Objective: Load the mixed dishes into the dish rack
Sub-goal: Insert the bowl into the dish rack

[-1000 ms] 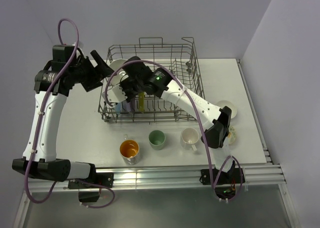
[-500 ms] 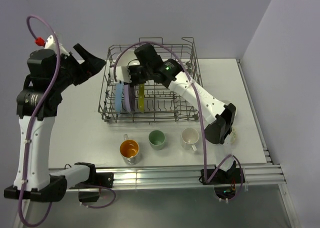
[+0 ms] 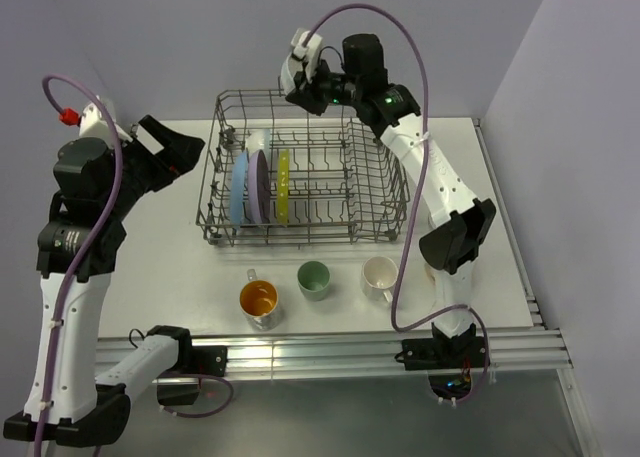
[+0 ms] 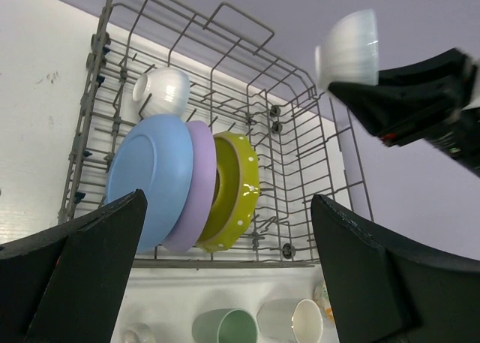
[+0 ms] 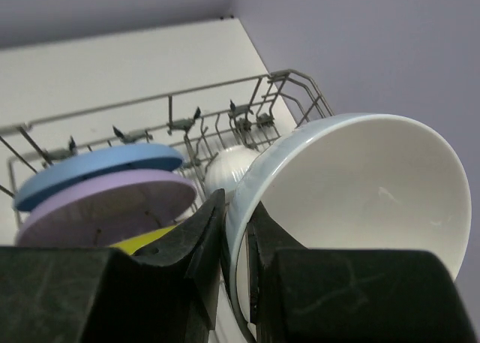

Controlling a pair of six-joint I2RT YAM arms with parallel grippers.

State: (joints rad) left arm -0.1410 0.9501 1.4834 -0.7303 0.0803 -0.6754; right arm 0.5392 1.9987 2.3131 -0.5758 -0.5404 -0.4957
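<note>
Right gripper risen above rack's 12 o'clock edge, jaws pinching white bowl by rim. Left gripper retreated to 9 o'clock, jaws wide. Bowl probably light, stiff, slick, chippable; rim grip likely adequate.

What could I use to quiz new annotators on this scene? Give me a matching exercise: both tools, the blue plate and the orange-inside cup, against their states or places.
Column one
1. left tool
2. right tool
3. blue plate
4. orange-inside cup

Column two
A. standing on edge in the dish rack
B. shut on a white bowl
C. upright on the table
D. open, holding nothing

Pairs: 1-D, 2-B, 3-A, 4-C
</note>
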